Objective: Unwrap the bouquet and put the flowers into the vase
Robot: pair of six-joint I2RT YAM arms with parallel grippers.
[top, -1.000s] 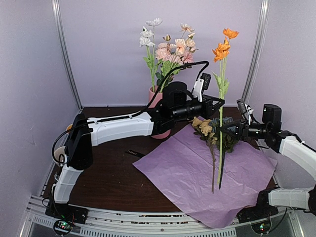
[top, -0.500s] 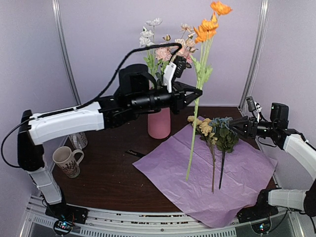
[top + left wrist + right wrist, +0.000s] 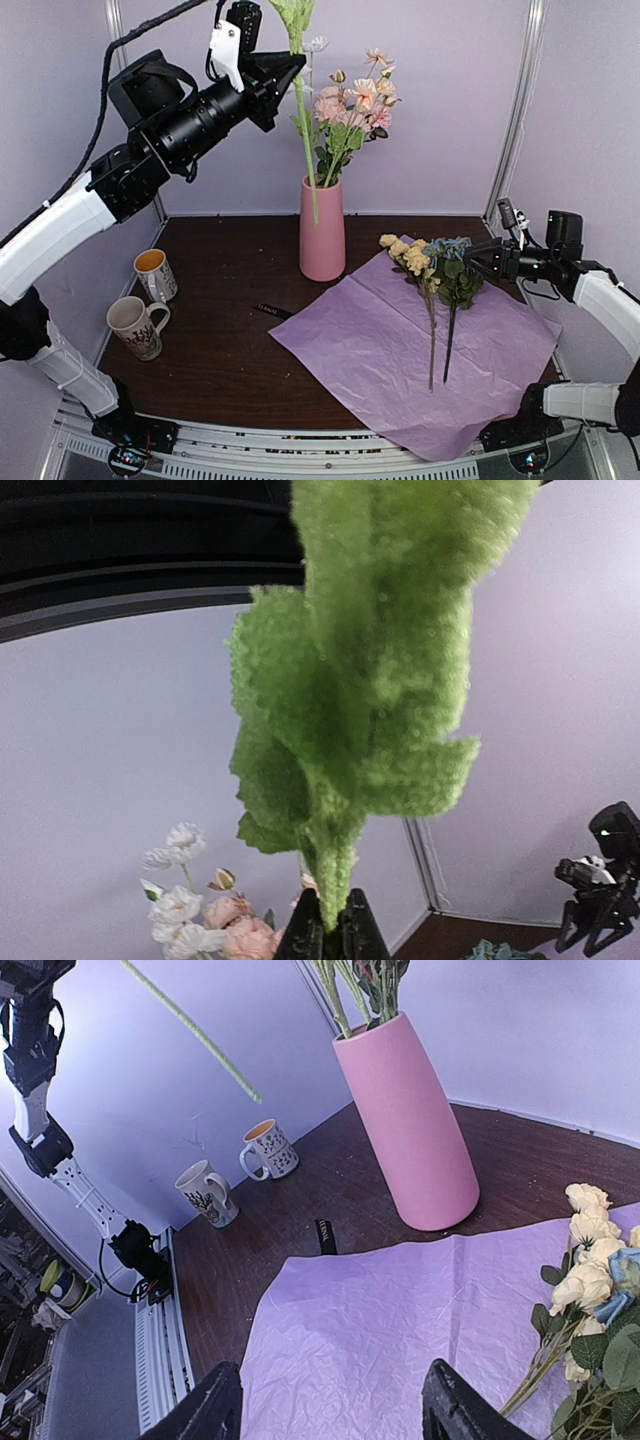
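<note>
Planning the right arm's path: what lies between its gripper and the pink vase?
In the top view, yellow and blue flower heads on the purple paper lie between the right gripper and the vase.

1. Pretty clearly a robotics lab test cell, not anyone's home: plain pale walls (image 3: 430,120) box it in on three sides, with bare metal frame posts (image 3: 522,100) in the corners.
2. The dark table (image 3: 230,350) has an aluminium rail (image 3: 300,452) along the near edge. The left arm's base (image 3: 125,440) is bolted there, little status lights on.
3. A loose black cable (image 3: 110,60) loops off that arm.
4. The right wrist view catches cluttered gear (image 3: 50,1290) outside the booth, too blurry to name.
</note>
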